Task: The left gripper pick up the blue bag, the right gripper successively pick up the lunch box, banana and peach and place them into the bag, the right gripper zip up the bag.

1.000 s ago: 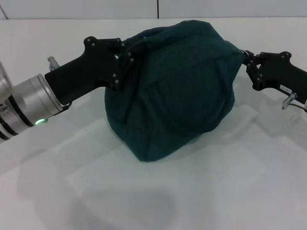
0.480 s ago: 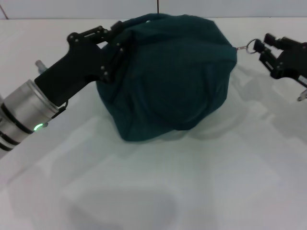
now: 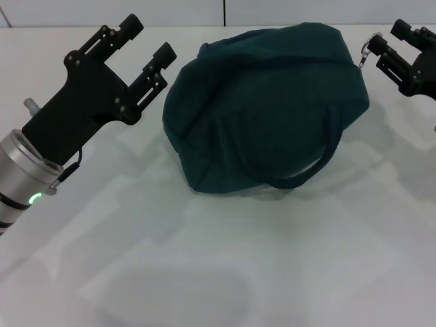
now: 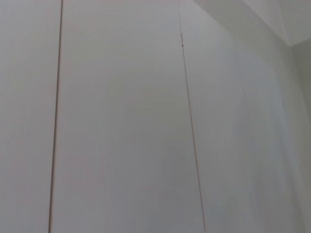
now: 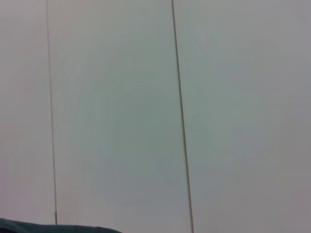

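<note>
The blue bag (image 3: 266, 109) sits on the white bench (image 3: 225, 272), up near twelve o'clock in the head view. It looks closed and lumpy, and one loop handle (image 3: 306, 170) hangs down its near side. The left gripper (image 3: 151, 42) is at about ten o'clock, just beside the bag and not touching it. Its jaws are spread wide with nothing between them. The right gripper (image 3: 385, 42) is at about two o'clock, by the bag's other end. Its jaws are spread a little, and the metal ring pull (image 3: 370, 46) sits right at its tips. Both wrist views show a pale panelled wall (image 4: 121, 121), and the right one also shows a strip of the bag at its bottom left edge.
</note>
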Action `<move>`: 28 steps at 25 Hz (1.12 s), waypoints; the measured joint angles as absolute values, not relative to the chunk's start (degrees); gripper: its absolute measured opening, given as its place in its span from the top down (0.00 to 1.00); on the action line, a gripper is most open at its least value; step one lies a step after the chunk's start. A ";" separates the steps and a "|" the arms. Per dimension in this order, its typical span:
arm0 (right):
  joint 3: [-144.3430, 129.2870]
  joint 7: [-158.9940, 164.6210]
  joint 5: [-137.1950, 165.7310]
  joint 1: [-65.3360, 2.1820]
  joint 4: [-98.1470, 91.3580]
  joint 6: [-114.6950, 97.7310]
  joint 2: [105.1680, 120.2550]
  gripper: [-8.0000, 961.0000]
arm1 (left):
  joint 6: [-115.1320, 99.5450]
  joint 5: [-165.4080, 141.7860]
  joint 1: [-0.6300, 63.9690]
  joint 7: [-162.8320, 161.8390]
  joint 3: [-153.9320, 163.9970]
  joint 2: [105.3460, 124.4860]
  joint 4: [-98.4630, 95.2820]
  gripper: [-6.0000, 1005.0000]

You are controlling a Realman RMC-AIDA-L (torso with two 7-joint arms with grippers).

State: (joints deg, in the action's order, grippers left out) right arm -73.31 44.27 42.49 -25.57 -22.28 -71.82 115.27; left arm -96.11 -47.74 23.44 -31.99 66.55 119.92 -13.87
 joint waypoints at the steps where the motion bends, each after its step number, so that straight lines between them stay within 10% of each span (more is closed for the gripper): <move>1: -73.39 44.34 42.54 -25.64 -22.11 -71.38 115.27 0.47 | -96.02 -47.74 23.47 -31.97 66.53 119.94 -13.68 0.50; 28: -75.06 44.54 42.70 -27.62 -16.24 -60.56 115.83 0.49 | -79.11 -71.98 37.25 -66.03 67.39 119.67 -30.25 0.43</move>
State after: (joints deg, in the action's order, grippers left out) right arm -75.06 44.54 42.70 -27.62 -16.24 -60.56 115.83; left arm -79.11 -71.98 37.25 -66.03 67.39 119.67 -30.25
